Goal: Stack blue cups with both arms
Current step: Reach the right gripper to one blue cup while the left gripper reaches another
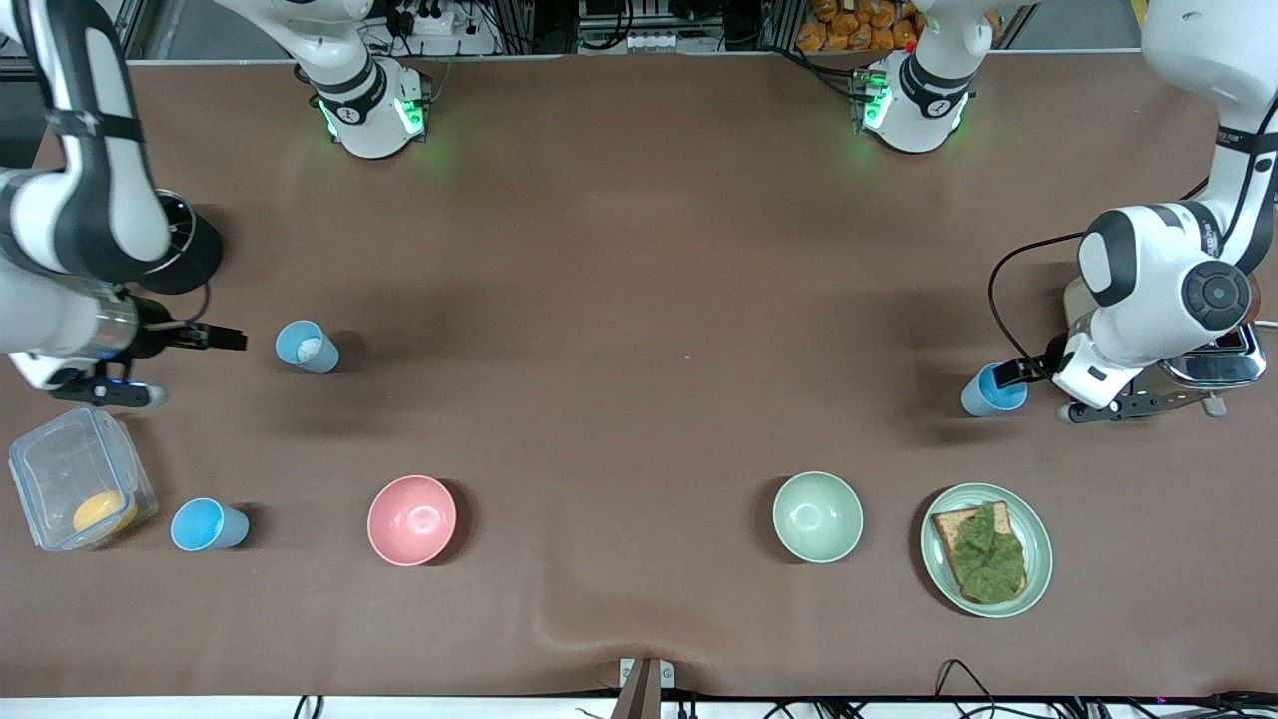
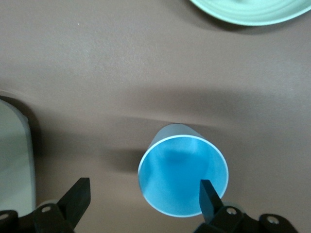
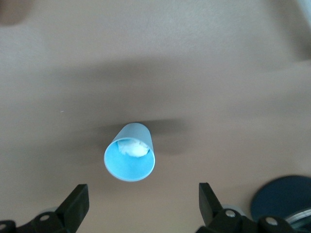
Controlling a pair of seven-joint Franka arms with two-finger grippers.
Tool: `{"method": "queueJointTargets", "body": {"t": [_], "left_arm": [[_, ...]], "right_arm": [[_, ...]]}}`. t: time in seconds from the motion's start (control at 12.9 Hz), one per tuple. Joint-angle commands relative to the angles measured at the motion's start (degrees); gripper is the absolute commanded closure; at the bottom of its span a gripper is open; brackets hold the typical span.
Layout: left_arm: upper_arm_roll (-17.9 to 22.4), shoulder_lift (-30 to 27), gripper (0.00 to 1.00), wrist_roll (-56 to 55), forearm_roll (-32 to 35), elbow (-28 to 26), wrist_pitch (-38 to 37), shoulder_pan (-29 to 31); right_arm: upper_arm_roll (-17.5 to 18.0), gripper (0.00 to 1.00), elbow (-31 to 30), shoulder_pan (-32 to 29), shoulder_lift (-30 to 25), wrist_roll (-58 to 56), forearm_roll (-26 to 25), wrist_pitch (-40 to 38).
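Note:
Three blue cups stand upright on the brown table. A paler cup with a white bit inside [image 1: 307, 347] stands toward the right arm's end; my right gripper [image 1: 225, 338] is open beside it, not touching. In the right wrist view this cup [image 3: 130, 158] lies just ahead of the open gripper [image 3: 142, 204]. A sky-blue cup [image 1: 993, 389] stands toward the left arm's end. My left gripper [image 1: 1013, 372] is open at it. In the left wrist view the cup [image 2: 183, 174] sits partly between the fingers [image 2: 209, 194], close to one. Another sky-blue cup [image 1: 208, 525] stands nearer the front camera.
A pink bowl [image 1: 411, 519], a pale green bowl [image 1: 817, 516] and a green plate with toast and lettuce [image 1: 1038, 549] lie nearer the front camera. A clear box [image 1: 45, 479] holds an orange thing beside the right arm. A metal appliance [image 1: 1213, 364] stands under the left arm.

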Motion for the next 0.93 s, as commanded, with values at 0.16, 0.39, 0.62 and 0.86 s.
{"method": "queueJointTargets", "body": {"t": [0.16, 0.39, 0.62, 0.86], "left_arm": [[-0.6, 2.1, 0.7, 0.1, 0.5, 1.1, 0.6, 1.5], [-0.7, 2.4, 1.0, 0.1, -2.9, 2.0, 0.6, 1.7], [-0.8, 1.7, 1.0, -0.3, -7.6, 4.2, -0.1, 1.9], [-0.8, 1.5, 1.0, -1.9, -10.0, 8.6, -5.1, 1.5]], "right_arm": [[0.8, 0.0, -11.2, -2.2, -1.4, -5.8, -0.5, 12.0], [0.8, 0.0, -11.3, -2.6, 1.7, -8.0, -1.8, 13.9], [0.8, 0.0, -11.3, -3.7, 4.4, -9.3, -2.4, 15.7], [0.8, 0.0, -11.2, -3.9, 5.7, -9.3, -2.4, 16.1]]}}
